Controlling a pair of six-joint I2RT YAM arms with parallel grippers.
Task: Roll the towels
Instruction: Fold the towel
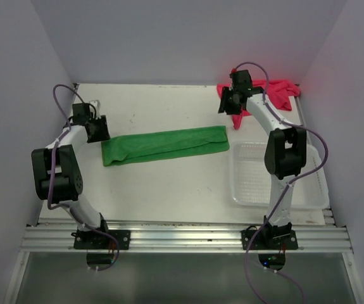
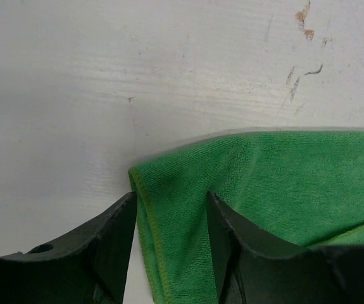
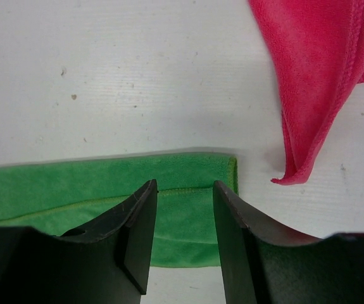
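My workspace: a scuffed white table (image 1: 169,187), boxed by plain pale walls (image 1: 188,38) on three sides, aluminium rail (image 1: 188,238) along my near edge.

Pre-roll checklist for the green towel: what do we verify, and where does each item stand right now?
1. Green towel folded into a long flat strip: ok.
2. Left gripper jaws apart over the strip's left end: ok.
3. Right gripper jaws apart over its right end: ok.
4. Fingertips touching the cloth: not ok on the right, cannot tell on the left.
5. Pink towel apart from the green strip: ok.
6. Pink towel laid flat for its turn: not ok, it is bunched at the far right corner.
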